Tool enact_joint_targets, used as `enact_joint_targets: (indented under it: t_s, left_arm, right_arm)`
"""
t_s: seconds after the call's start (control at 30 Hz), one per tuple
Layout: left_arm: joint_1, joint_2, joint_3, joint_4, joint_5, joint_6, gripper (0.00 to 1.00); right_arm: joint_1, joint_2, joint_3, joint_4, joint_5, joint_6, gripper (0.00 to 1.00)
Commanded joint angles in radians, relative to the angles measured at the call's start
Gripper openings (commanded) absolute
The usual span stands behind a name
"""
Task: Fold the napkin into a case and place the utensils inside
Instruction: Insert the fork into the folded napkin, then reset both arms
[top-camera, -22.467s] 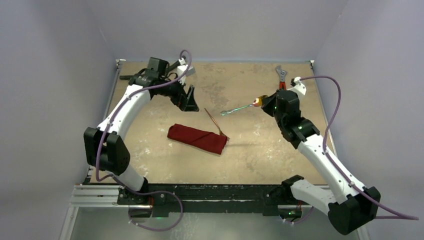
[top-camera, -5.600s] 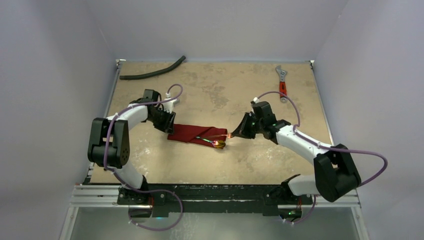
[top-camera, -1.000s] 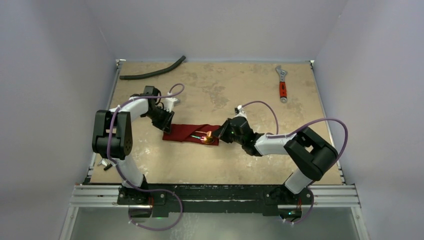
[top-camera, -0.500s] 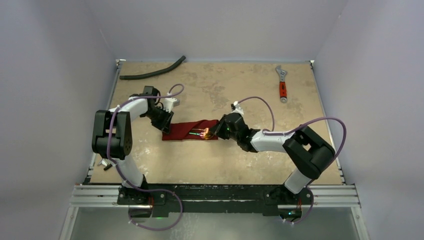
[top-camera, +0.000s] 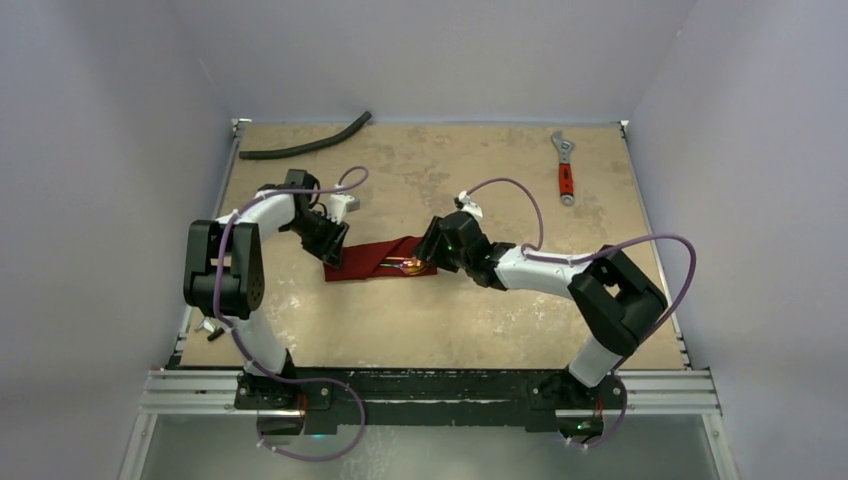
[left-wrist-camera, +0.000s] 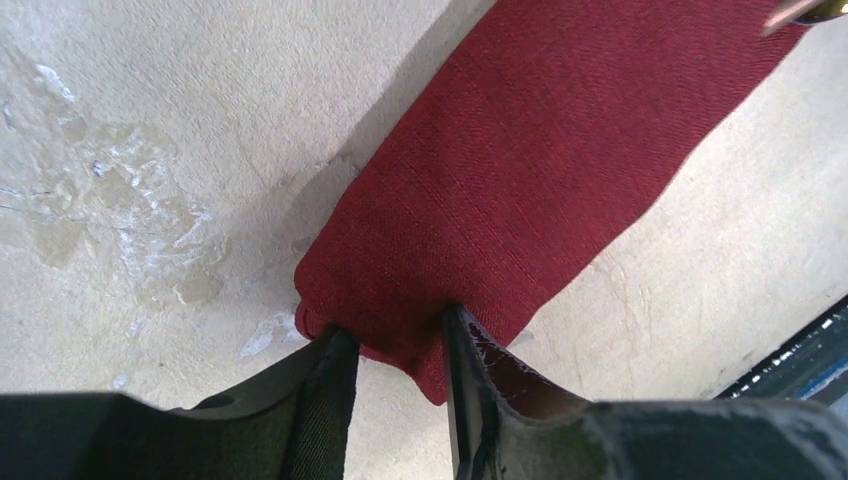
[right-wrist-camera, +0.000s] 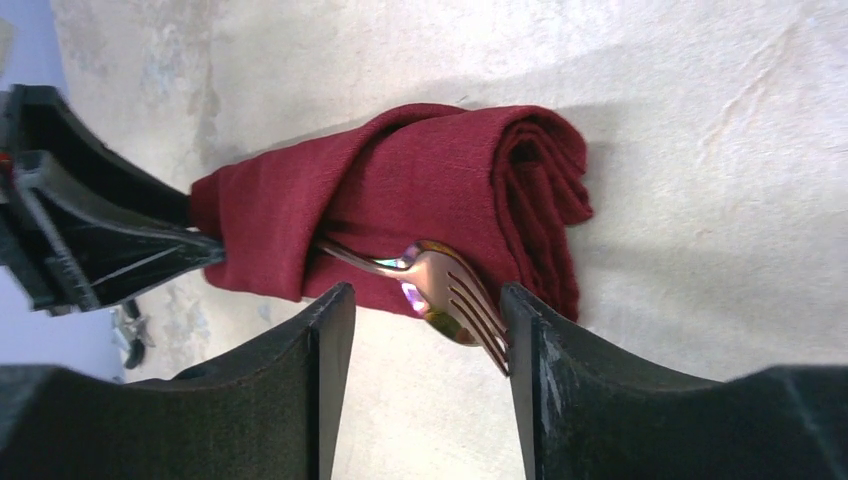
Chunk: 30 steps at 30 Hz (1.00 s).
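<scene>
Left gripper (left-wrist-camera: 395, 345) opening at the near end of the case (left-wrist-camera: 540, 150); right gripper (right-wrist-camera: 428, 292) stands apart, the utensils (right-wrist-camera: 445, 290) lying head-out between its jaws at the pouch mouth. The right is best withdrawn straight back, brushing neither tines nor cloth

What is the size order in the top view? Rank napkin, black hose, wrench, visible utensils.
1. The napkin and the black hose: unsure; the hose runs longer, the napkin is broader.
2. The wrench.
3. The utensils, only their ends showing.
</scene>
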Motion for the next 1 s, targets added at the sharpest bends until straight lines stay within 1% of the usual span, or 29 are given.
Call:
enact_joint_targets:
  t_s: [0.0, 0.13, 0.3, 0.43, 0.5, 0.57, 0.6, 0.7, 0.77, 0.87, 0.97]
  left_arm:
    - [0.008, -0.038, 0.089, -0.086, 0.053, 0.035, 0.37]
    - [0.01, -0.068, 0.143, -0.171, 0.061, 0.067, 0.43]
    - [0.015, -0.082, 0.231, -0.297, 0.092, 0.11, 0.46]
    - [0.013, -0.071, 0.289, -0.325, 0.124, 0.102, 0.45]
    - [0.01, -0.06, 0.295, -0.278, 0.133, 0.074, 0.44]
    - [-0.012, -0.042, 0.291, -0.197, 0.128, 0.031, 0.43]
    - [-0.027, -0.027, 0.293, -0.151, 0.125, 0.003, 0.42]
    - [-0.085, 0.02, 0.305, -0.007, 0.12, -0.073, 0.41]
    - [-0.13, 0.065, 0.313, 0.077, 0.1, -0.118, 0.4]
    - [-0.197, 0.141, 0.355, 0.127, 0.086, -0.145, 0.4]
    - [-0.235, 0.214, 0.394, 0.144, 0.108, -0.166, 0.4]
  right_arm:
    - [-0.023, -0.024, 0.055, -0.097, 0.042, -0.072, 0.6]
    - [-0.031, -0.012, 0.099, -0.15, 0.054, -0.125, 0.64]
    - [-0.036, -0.057, 0.081, -0.165, 0.09, -0.143, 0.64]
    - [-0.04, -0.089, 0.045, -0.166, 0.076, -0.128, 0.58]
    - [-0.04, -0.107, 0.013, -0.151, 0.052, -0.105, 0.54]
    - [-0.04, -0.144, -0.053, -0.101, 0.032, -0.086, 0.52]
    - [-0.04, -0.16, -0.081, -0.068, 0.036, -0.083, 0.5]
    - [-0.039, -0.18, -0.151, 0.028, -0.013, -0.081, 0.44]
    - [-0.038, -0.172, -0.173, 0.058, -0.036, -0.071, 0.4]
    - [-0.032, -0.161, -0.199, 0.101, -0.066, -0.055, 0.39]
    - [-0.028, -0.137, -0.208, 0.14, -0.077, -0.046, 0.37]
